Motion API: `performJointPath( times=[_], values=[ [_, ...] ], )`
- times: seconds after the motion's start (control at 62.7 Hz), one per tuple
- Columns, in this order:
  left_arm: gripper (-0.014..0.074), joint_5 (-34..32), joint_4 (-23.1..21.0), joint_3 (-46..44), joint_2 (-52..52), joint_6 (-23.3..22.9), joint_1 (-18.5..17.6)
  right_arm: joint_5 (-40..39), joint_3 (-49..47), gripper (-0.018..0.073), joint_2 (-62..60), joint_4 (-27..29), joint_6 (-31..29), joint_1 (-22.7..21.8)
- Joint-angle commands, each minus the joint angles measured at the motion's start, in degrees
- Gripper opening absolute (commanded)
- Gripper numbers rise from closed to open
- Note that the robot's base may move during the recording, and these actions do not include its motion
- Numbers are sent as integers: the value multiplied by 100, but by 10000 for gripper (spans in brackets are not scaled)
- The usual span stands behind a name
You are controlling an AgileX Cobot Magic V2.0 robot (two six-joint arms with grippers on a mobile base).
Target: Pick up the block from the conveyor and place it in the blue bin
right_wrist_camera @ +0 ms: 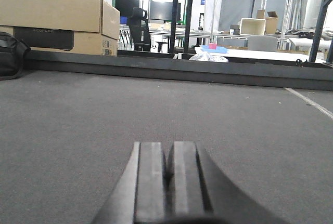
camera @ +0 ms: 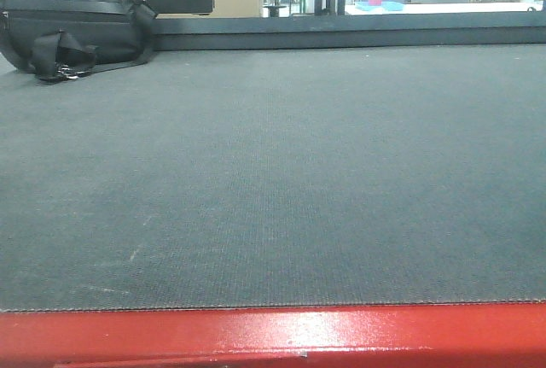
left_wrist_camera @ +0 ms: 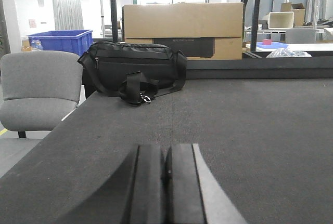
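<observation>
The conveyor (camera: 273,180) is a broad dark grey woven belt with a glossy red front edge (camera: 273,334). No block shows on it in any view. A blue bin (left_wrist_camera: 63,41) stands beyond the belt's left side, behind a grey chair. My left gripper (left_wrist_camera: 166,148) is shut and empty, low over the belt (left_wrist_camera: 250,125). My right gripper (right_wrist_camera: 170,146) is shut and empty, low over the belt (right_wrist_camera: 78,125). Neither gripper shows in the front view.
A black bag (camera: 72,28) lies on the belt's far left; it also shows in the left wrist view (left_wrist_camera: 132,70). A cardboard box (left_wrist_camera: 182,29) stands behind it. A grey chair (left_wrist_camera: 39,89) is left of the belt. A dark rail (right_wrist_camera: 177,70) bounds the far edge.
</observation>
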Motion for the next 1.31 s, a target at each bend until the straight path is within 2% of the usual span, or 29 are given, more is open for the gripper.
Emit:
performJointPath(
  times=[0.0, 0.893, 1.052, 1.116, 1.291],
  values=[
    [-111, -83, -39, -9, -16, -40, 13, -121, -2, -162, -19, -36, 7, 14],
    [-111, -112, -39, -9, -16, -40, 11, -134, -2, -162, -19, -49, 7, 14],
    [-111, -62, -4, -9, -16, -40, 24, -441, -2, -162, -19, 17, 7, 14],
    [-111, 159, -41, -121, -16, -40, 24, -195, -129, -162, -19, 28, 7, 14],
    [-111, 1832, -41, -1702, 92, -40, 24, 1194, -1452, -162, 9, 44, 7, 14]
  ],
)
